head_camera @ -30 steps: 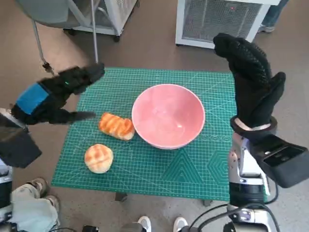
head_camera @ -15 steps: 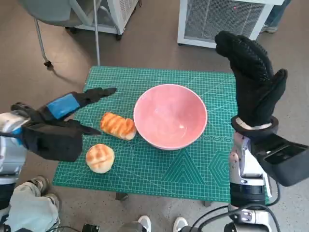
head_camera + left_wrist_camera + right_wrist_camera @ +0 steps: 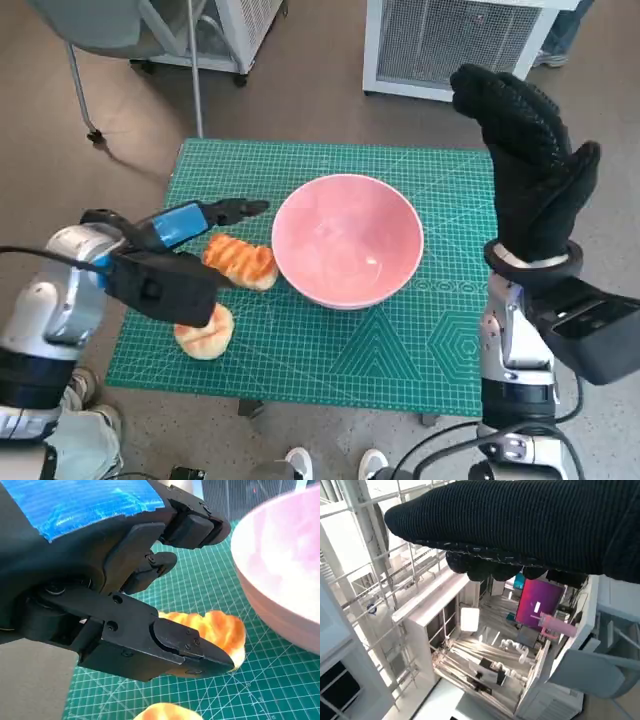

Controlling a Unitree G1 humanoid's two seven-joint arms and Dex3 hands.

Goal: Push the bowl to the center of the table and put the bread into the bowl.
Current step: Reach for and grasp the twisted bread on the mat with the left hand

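Lying bread [image 3: 241,261], long axis twd bowl [image 3: 347,240]

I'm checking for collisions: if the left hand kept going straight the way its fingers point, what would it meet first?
Probably the pink bowl: the left hand, open, points across the long bread toward its near rim. Height is unclear, so it might pass over the rim.

Bowl [image 3: 348,240] was glossy, smooth pink; bread [image 3: 240,260] glazed, shiny crust; mat [image 3: 400,340] matt green; right hand [image 3: 530,170] knitted cloth; left hand [image 3: 185,225] taped, plastic-looking.
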